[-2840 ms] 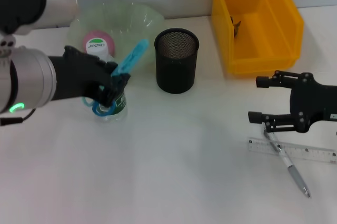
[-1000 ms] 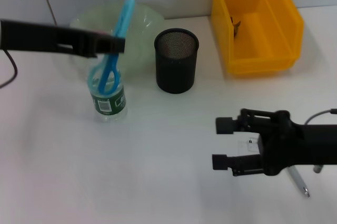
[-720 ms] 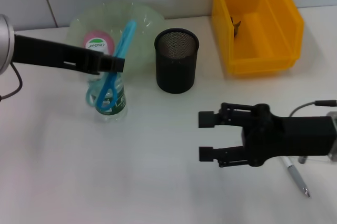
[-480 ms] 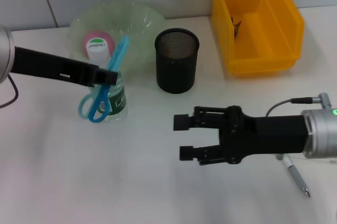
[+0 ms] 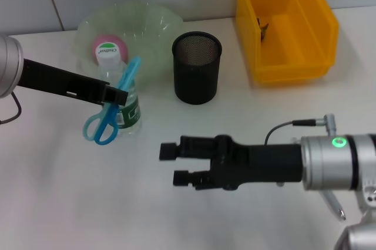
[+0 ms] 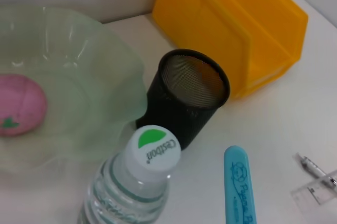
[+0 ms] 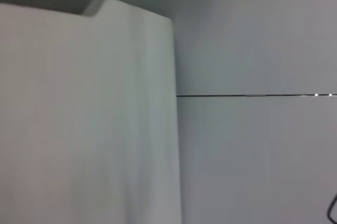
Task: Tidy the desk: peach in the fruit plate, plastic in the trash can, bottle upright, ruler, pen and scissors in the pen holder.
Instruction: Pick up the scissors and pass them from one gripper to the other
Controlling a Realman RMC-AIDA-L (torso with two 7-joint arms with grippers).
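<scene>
left tool gripping scissors, partly hiding bottle | right tool spread wide | pen mostly hidden

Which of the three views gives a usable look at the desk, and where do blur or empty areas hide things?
Head view: even light, soft shadows; the scissors in the left gripper and the right gripper read clearly. Left wrist view: the bottle cap and pen holder are sharp, while the bowl looks hazy. Right wrist view: only pale blank surfaces, no desk objects.
</scene>
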